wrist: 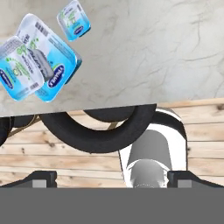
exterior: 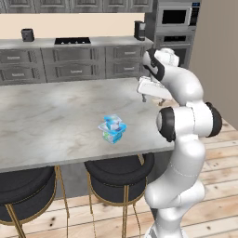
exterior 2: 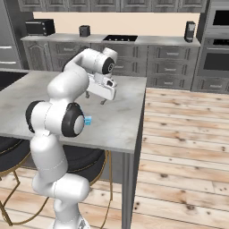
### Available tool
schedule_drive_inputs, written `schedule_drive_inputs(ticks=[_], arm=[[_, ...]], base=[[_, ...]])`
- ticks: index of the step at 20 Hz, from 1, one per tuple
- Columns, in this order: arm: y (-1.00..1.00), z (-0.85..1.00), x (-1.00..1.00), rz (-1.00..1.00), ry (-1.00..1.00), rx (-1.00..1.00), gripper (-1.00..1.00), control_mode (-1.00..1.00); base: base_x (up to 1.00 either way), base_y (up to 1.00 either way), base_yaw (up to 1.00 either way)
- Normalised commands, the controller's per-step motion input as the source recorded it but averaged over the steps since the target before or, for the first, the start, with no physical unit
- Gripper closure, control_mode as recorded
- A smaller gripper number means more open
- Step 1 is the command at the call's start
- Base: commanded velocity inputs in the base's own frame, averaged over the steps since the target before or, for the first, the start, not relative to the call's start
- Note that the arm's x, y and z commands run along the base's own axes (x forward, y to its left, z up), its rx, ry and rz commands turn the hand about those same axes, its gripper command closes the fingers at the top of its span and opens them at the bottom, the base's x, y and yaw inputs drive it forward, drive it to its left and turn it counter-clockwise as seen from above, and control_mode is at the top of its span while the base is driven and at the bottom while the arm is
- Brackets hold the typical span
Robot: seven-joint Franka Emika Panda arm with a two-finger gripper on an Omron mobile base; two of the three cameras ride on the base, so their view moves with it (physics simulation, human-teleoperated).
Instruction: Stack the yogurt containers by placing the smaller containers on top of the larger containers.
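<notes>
Marble bench (exterior: 56, 116): our gripper (exterior: 151, 99) hangs above it, jaws apart, well right of the larger containers (wrist: 46, 57) and smaller containers (wrist: 73, 20).

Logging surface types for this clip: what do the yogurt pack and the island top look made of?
Yogurt pack: probably thin glossy plastic, going by its translucent blue walls and printed white lid. Island top: looks like polished marble or a stone-like laminate, pale grey with darker veining; which one can't be told.

Blue-white yogurt packs (wrist: 46, 57) clustered on island
</notes>
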Motion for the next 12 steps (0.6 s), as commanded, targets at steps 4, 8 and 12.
schedule_drive_inputs(ticks=[4, 8, 12], arm=[[-0.02, -0.14, 0.17, -0.01, 0.01, 0.02, -1.0, -1.0], [-0.08, -0.15, 0.13, 0.0, 0.01, 0.0, -1.0, -1.0], [-0.06, -0.12, 0.11, 0.0, 0.01, 0.0, -1.0, -1.0]], base=[[0.0, 0.0, 0.0], [0.0, 0.0, 0.0], [0.0, 0.0, 0.0]])
